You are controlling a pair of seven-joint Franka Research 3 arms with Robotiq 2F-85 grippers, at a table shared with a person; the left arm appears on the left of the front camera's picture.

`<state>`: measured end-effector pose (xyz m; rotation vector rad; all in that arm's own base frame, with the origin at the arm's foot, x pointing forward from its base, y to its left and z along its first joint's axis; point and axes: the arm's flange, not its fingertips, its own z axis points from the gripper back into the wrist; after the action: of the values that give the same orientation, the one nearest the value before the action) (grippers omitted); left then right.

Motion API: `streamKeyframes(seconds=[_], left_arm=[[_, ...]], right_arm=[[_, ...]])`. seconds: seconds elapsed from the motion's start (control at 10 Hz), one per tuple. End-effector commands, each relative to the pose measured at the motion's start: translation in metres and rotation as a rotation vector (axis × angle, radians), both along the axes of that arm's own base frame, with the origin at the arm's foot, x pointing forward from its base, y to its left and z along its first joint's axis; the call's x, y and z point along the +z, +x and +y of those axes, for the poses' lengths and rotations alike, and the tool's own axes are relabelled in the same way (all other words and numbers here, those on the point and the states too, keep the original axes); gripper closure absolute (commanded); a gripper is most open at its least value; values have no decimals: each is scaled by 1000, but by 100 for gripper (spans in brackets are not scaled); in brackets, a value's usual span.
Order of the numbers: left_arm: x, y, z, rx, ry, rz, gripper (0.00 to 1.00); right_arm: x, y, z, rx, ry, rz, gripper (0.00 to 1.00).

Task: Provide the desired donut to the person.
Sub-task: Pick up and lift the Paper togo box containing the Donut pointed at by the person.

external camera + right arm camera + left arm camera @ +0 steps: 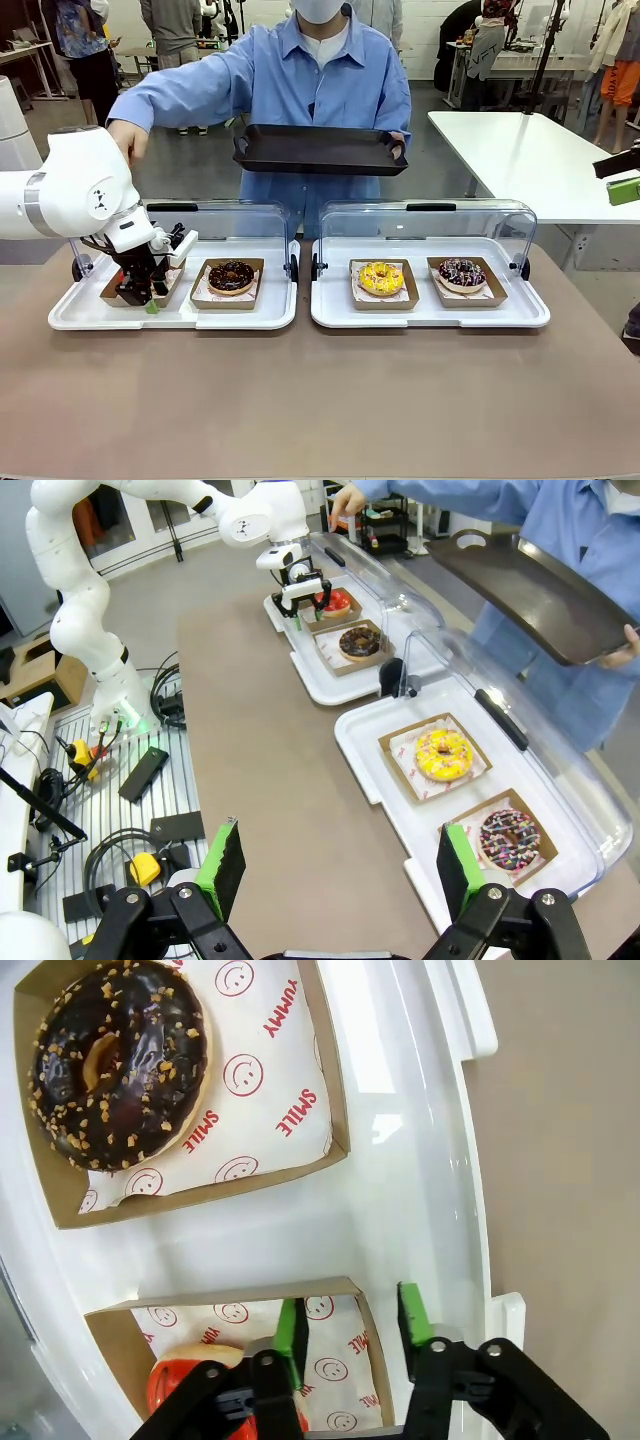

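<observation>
Step in hand: judged to be the pinch on the paper box that carries the red donut, before it is lifted to the person.
Left gripper: the left gripper (348, 1302) is down in the left white tray (240, 315). Its jaws stand part-way apart, with 1 green pad (292, 1332) inside the box, the other outside and the box wall between them. No pinch shows, so nothing is held.
Red donut: the red donut (185, 1388) lies in the paper box (362, 1332), near the inner pad, at the tray's outer end.
Grip: the pads should meet on the wall alone, low enough that the card does not fold. The inner pad must stay off the icing.
Lift: it should go straight up and stay level, since a box held by 1 wall will likely sag at the free end.
Neighbour: the chocolate nut donut (120, 1060) sits in its own box just beside, so any sideways drag should be avoided.
Lid: the clear lid (250, 225) stands raised behind the gripper. The person's hand (128, 140) is above its far corner, and whether it touches cannot be told.
Person: the person (320, 80) is at the far side and holds a black tray (320, 150) in 1 hand, above and behind the 2 white trays. It is the likely drop-off.
Right gripper: the right gripper (340, 832) has its jaws wide and empty, above the table (320, 400) and well apart from the red donut. It is best kept out of the way.
</observation>
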<state>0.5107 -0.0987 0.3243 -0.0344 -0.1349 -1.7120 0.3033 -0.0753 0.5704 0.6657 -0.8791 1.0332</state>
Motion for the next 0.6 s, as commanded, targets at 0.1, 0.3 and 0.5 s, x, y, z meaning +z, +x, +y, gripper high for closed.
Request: streamKeyframes(seconds=[0.1, 0.3, 0.5], left_arm=[[2, 3, 0, -4, 15, -1, 100], [3, 2, 1, 0, 11, 0, 100], [6, 1, 3, 9, 15, 0, 100]], right_arm=[[-1, 3, 0, 11, 20, -21, 0], [-1, 3, 0, 11, 20, -21, 0], [-1, 3, 0, 11, 20, -21, 0]])
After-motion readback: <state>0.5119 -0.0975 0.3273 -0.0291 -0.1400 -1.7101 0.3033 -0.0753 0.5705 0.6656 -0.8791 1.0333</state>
